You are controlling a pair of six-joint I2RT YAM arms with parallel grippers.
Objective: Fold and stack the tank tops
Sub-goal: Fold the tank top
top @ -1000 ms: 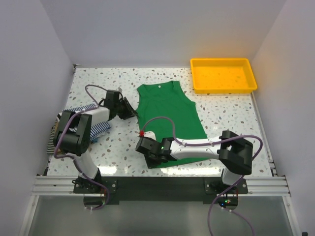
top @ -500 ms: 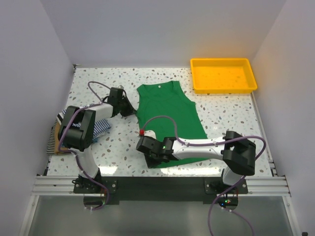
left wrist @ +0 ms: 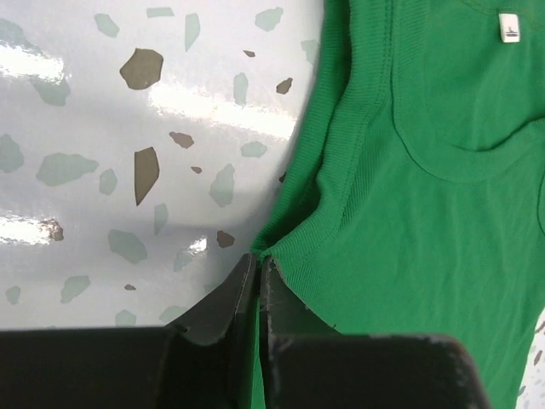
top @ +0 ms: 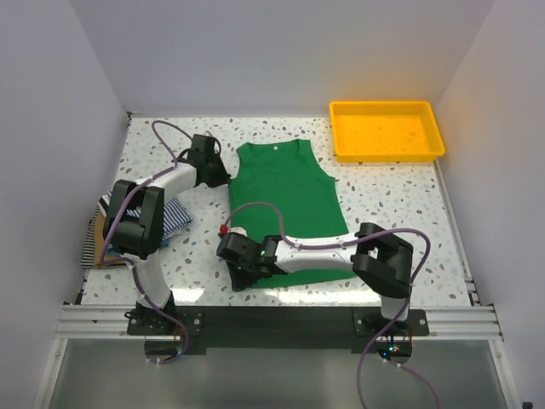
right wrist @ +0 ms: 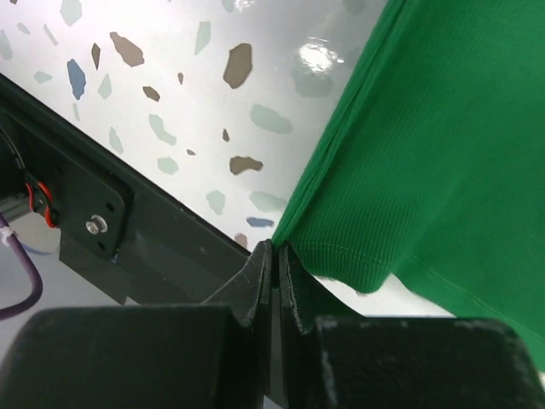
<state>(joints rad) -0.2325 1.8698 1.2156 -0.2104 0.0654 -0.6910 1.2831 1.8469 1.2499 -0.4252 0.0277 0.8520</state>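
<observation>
The plain green tank top point(top: 289, 196) lies flat mid-table, neck to the rear. My left gripper point(top: 226, 175) is shut on its left edge at the bottom of the armhole; in the left wrist view the fingertips point(left wrist: 257, 260) pinch the green hem point(left wrist: 409, 213). My right gripper point(top: 238, 274) is shut on the top's near left corner, and the right wrist view shows the jaws point(right wrist: 274, 247) clamped on that lifted corner point(right wrist: 426, 153). A pile of other tank tops, with a thin navy-white striped one point(top: 173, 220) showing, sits at the left edge, partly behind the left arm.
A yellow plastic tray point(top: 387, 156) stands at the back right corner. White walls close in the table on three sides. The black front rail point(right wrist: 128, 230) runs close under the right gripper.
My left gripper has moved a little rearward to the green top's armhole edge and closed on it. My right gripper has dragged the near left corner leftward.
</observation>
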